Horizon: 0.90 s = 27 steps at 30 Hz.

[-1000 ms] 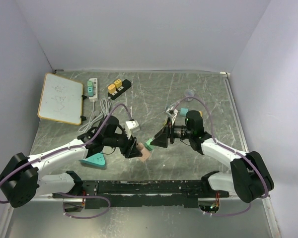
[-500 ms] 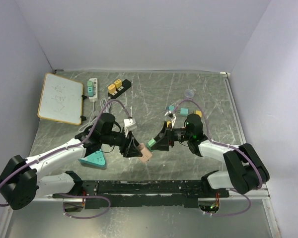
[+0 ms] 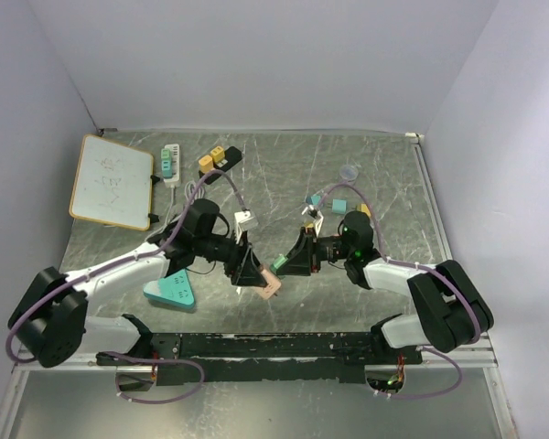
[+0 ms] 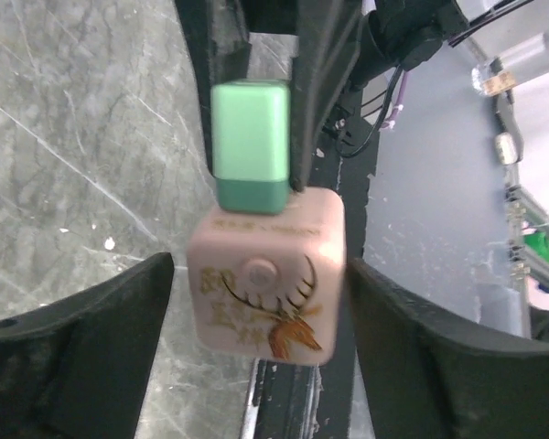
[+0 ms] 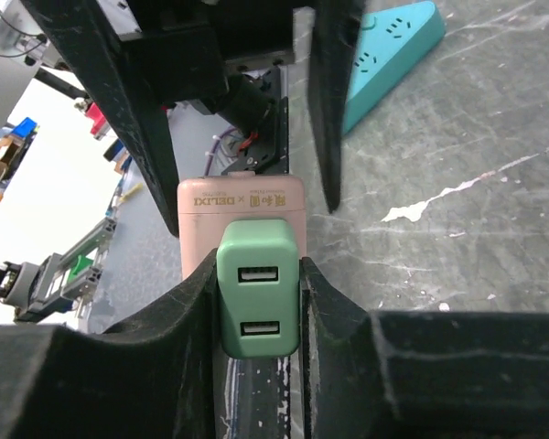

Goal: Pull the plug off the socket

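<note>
Right wrist view: the right gripper (image 5: pixel 256 274) is clamped tight on the green plug (image 5: pixel 258 306), one finger against each side. The plug's two USB ports face the camera.
Socket: the pink cube socket (image 5: pixel 242 206) sits directly behind the plug, which is seated in it.
Left gripper: the left gripper (image 4: pixel 261 283) stands apart around the socket, a finger (image 4: pixel 91 325) on either side. A narrow gap shows at one finger. The other is just beside the cube, and whether it touches cannot be told.
Socket face: a gold deer emblem on the side turned to the left wrist camera.
Place: in the top view, plug and socket lie between the two gripper tips, over the near middle of the bench (image 3: pixel 393 183). The cube is held up off the surface.
Other things: a teal power strip (image 3: pixel 171 293) beside the left arm, a whiteboard (image 3: pixel 113 181) at the far left, and a white power strip (image 3: pixel 171 163) and a black power strip (image 3: pixel 218 160) at the back.
</note>
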Each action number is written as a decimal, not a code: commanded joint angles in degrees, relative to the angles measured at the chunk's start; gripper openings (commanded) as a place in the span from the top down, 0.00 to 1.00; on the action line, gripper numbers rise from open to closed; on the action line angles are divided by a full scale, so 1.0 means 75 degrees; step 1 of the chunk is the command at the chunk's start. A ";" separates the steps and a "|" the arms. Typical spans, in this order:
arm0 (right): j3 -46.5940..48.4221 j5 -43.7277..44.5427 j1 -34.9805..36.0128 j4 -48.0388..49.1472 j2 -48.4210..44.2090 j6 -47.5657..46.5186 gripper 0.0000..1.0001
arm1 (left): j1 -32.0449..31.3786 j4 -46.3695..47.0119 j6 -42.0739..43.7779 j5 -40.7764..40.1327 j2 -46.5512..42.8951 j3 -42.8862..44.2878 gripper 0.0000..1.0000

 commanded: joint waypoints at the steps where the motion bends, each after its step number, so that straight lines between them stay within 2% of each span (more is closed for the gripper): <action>1: -0.0019 0.0022 0.0095 0.0888 0.0023 0.0426 1.00 | 0.0028 0.0702 -0.0651 0.0689 0.0589 0.0145 0.09; 5: -0.0027 0.0063 0.0116 0.1149 0.0107 0.0616 1.00 | -0.0010 0.1741 -0.1428 0.0989 0.0754 -0.0129 0.10; 9: -0.0032 0.0082 0.0149 0.1431 0.0192 0.0862 1.00 | -0.0049 0.1800 -0.1441 0.0948 0.0786 -0.0124 0.15; 10: 0.0004 0.0086 0.0164 0.1428 0.0227 0.0877 1.00 | -0.0084 0.1916 -0.1489 0.1007 0.0834 -0.0126 0.18; 12: 0.0054 0.0087 0.0177 0.1438 0.0288 0.0905 1.00 | -0.0151 0.1978 -0.1585 0.1135 0.0971 -0.0101 0.33; 16: 0.0260 0.0153 0.0062 0.0592 0.0289 0.0510 1.00 | -0.0151 0.1203 -0.1136 0.0941 0.0963 0.0084 0.58; 19: 0.0236 0.0112 -0.0442 0.0472 0.0262 0.0662 1.00 | -0.0107 0.0323 -0.0420 0.0611 0.0939 0.0290 0.85; 21: 0.0070 -0.0124 -0.0970 0.1049 0.0266 0.1268 1.00 | -0.0081 -0.0097 -0.0135 0.0495 0.0959 0.0323 0.93; 24: -0.0102 -0.0388 -0.1801 0.1576 0.0229 0.1933 1.00 | -0.0045 -0.0934 0.0439 0.0211 0.1129 0.0473 0.93; 27: -0.0037 -0.0249 -0.2363 0.0620 -0.0043 0.1568 1.00 | 0.0034 -0.1276 0.0639 0.0172 0.1234 0.0493 0.93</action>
